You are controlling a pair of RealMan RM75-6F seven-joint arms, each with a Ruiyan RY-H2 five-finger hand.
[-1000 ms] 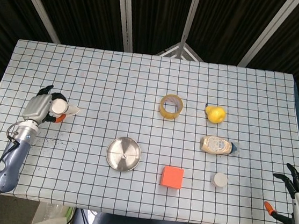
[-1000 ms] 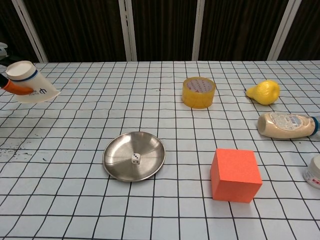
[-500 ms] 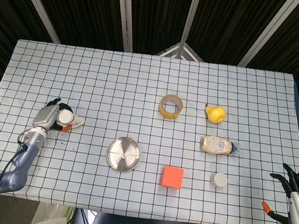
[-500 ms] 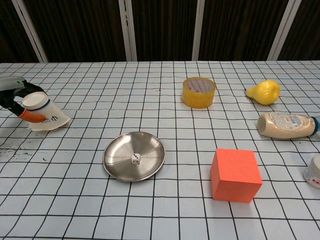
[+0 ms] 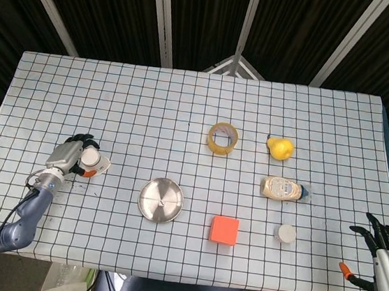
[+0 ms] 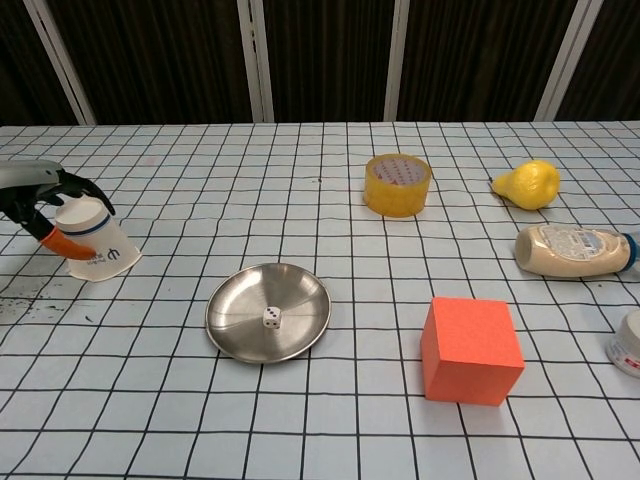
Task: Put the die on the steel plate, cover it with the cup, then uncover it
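Since 1 second earlier, you brought the cup down from its raised spot at the left edge and closer to the steel plate; it now sat upside down on the surface, mouth down and tilted a little, well left of the plate. Your left robot hand was wrapped around the cup's upper part, dark fingers over the base and the orange-tipped thumb against its side, so it had hold of the cup. In the head view the same left robot hand and cup sat near the left edge of the surface.

The die lay uncovered on the steel plate, near its middle, white with dark pips. In the head view the plate showed as a round metal disc with only a small speck at its centre.

Your right robot hand hung off the right edge of the surface, fingers spread apart and holding nothing.

Right of the plate stood an orange cube. Beyond it were a yellow tape roll, a yellow pear-shaped thing, a cream bottle lying on its side, and a small white jar at the right edge.
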